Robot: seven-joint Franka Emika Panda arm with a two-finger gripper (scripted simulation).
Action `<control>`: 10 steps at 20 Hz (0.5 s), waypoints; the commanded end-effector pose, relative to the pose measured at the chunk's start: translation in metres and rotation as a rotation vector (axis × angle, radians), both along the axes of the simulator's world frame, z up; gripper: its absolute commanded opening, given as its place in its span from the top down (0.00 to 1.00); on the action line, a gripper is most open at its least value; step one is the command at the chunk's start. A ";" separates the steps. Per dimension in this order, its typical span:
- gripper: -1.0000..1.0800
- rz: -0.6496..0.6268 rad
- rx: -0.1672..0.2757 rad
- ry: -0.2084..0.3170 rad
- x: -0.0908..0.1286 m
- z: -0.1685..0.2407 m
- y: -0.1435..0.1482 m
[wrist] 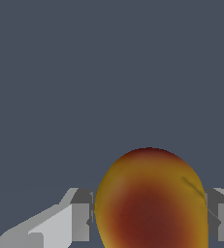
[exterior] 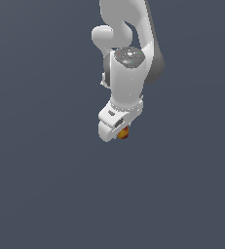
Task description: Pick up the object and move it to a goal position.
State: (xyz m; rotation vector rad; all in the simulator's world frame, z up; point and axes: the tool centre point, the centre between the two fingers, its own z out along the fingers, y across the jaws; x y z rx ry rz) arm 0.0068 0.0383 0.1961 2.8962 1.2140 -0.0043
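The object (exterior: 123,133) is a small round orange-yellow ball with dark red patches. In the exterior view it peeks out under the white arm's hand, mostly hidden by it. In the wrist view the object (wrist: 152,203) fills the space between the two grey fingers (wrist: 80,215), which press on both its sides. My gripper (exterior: 121,132) is shut on the object; in the wrist view the gripper (wrist: 150,218) holds it over the plain grey ground. No goal marker shows in either view.
The white arm (exterior: 128,73) comes down from the top of the exterior view. Plain dark grey-blue ground (exterior: 46,185) lies all around, with no other objects or edges in view.
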 end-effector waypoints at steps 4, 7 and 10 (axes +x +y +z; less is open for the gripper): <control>1.00 0.001 0.000 -0.001 -0.021 0.060 -0.006; 1.00 0.001 0.001 -0.002 -0.034 0.095 -0.010; 1.00 0.001 0.002 -0.002 -0.046 0.130 -0.014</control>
